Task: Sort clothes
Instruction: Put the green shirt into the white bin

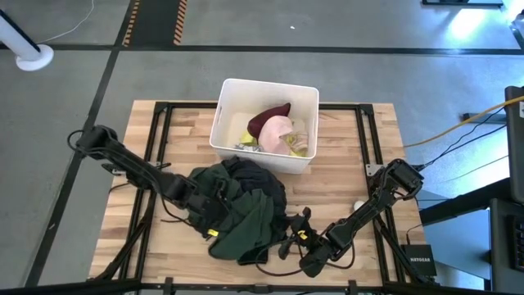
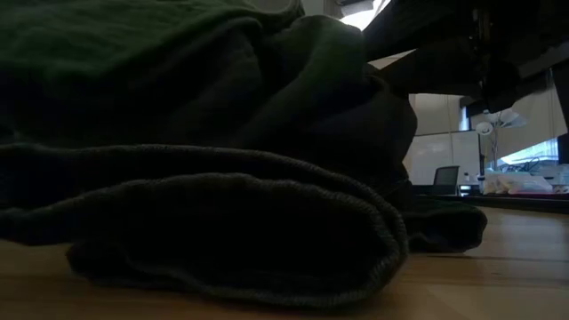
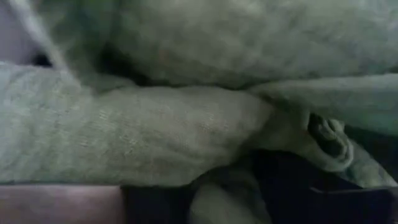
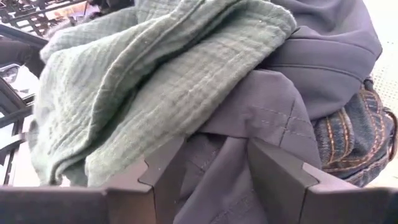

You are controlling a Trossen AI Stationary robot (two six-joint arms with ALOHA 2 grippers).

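Presently, the right claw (image 4: 214, 177) is spread open, its two dark fingers standing either side of a fold of dark grey-black garment (image 4: 249, 124), cloth lying in the gap but not pinched. In the high view the right claw (image 1: 293, 240) sits lower centre-right, at the right edge of the clothing heap. Beside the grey-black fabric, the right wrist view shows a crinkled green garment (image 4: 143, 81) draped over the upper left, and blue denim with orange stitching (image 4: 357, 140) at the right edge.

The left claw (image 1: 211, 215) is buried in the left side of the same heap, left of centre in the high view; its fingers are partly covered by cloth, but it is part open; whether it is closing cannot be told. The left wrist view is filled with green fabric (image 3: 155, 137) pressed close.

The heap itself, dark green garment (image 1: 246, 225) below and black garment (image 1: 250, 180) above, lies on the wooden worktop (image 1: 372, 147) at lower centre. Above it, at upper centre, stands a white bin (image 1: 225, 131) holding a maroon garment (image 1: 266, 119), a pale pink garment (image 1: 276, 133) and a yellow item (image 1: 296, 150). The low view shows dark folded cloth (image 2: 231, 222) on the worktop.
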